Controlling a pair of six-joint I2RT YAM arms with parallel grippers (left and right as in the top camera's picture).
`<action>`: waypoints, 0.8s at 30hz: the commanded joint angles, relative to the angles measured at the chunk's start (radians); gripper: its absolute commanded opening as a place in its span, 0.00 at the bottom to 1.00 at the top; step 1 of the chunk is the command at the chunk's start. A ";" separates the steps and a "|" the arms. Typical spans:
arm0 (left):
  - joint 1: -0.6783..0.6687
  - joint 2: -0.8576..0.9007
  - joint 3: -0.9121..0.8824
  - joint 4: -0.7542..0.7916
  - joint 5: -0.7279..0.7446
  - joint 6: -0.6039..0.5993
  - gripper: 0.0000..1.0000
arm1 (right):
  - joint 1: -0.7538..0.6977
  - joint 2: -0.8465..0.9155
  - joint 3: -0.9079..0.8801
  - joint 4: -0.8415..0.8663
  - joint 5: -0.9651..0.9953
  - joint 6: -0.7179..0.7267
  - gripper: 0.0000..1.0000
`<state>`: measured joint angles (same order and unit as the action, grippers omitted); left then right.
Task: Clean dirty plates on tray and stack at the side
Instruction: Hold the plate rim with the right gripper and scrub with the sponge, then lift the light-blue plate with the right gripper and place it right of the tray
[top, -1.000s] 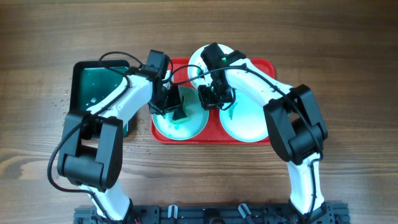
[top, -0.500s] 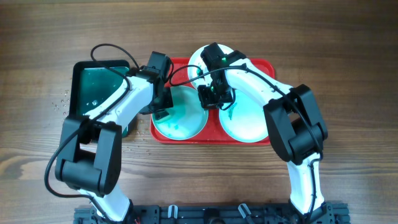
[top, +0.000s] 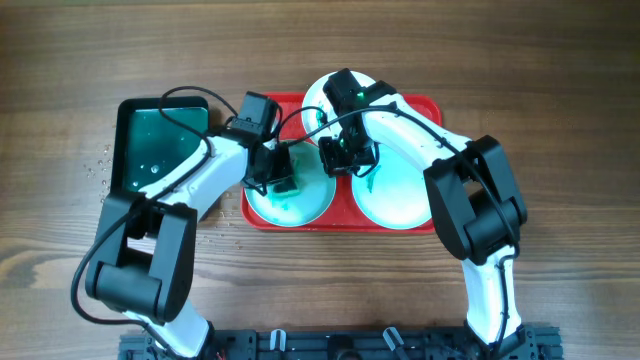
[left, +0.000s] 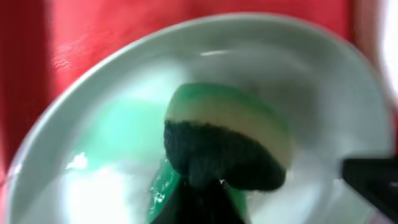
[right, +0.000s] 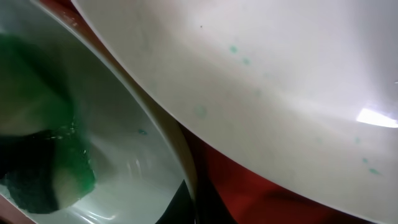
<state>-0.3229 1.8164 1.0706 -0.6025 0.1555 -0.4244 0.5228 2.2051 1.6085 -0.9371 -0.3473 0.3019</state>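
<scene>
The red tray (top: 432, 103) holds three plates. My left gripper (top: 283, 180) is shut on a green and yellow sponge (left: 224, 137) and presses it on the left aqua plate (top: 300, 207), which is wet with teal smears. My right gripper (top: 345, 160) is shut on that plate's right rim (right: 180, 168). In the right wrist view the white plate (right: 280, 62) with small teal specks lies just above the jaws. In the overhead view the white plate (top: 318, 95) sits at the tray's back. The right aqua plate (top: 400, 197) lies beside my right arm.
A dark green tray (top: 160, 140) holding teal liquid stands left of the red tray, with water drops on the wood beside it. My right arm reaches over the red tray's middle, my left over its left part.
My left gripper swept the sponge left to the plate's left rim, then back right toward the plate's middle. My right gripper has not moved.
</scene>
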 joint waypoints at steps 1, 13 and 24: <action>0.000 -0.016 -0.035 -0.096 -0.313 -0.010 0.04 | 0.007 0.015 -0.018 -0.002 0.009 0.014 0.04; 0.140 -0.509 -0.002 -0.199 -0.130 -0.059 0.04 | 0.008 -0.121 0.070 -0.018 0.045 0.035 0.04; 0.579 -0.650 -0.005 -0.335 -0.069 -0.055 0.04 | 0.279 -0.446 0.070 -0.013 1.064 -0.180 0.04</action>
<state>0.2184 1.1667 1.0660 -0.9360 0.0605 -0.4763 0.7181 1.7798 1.6646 -0.9642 0.3256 0.2169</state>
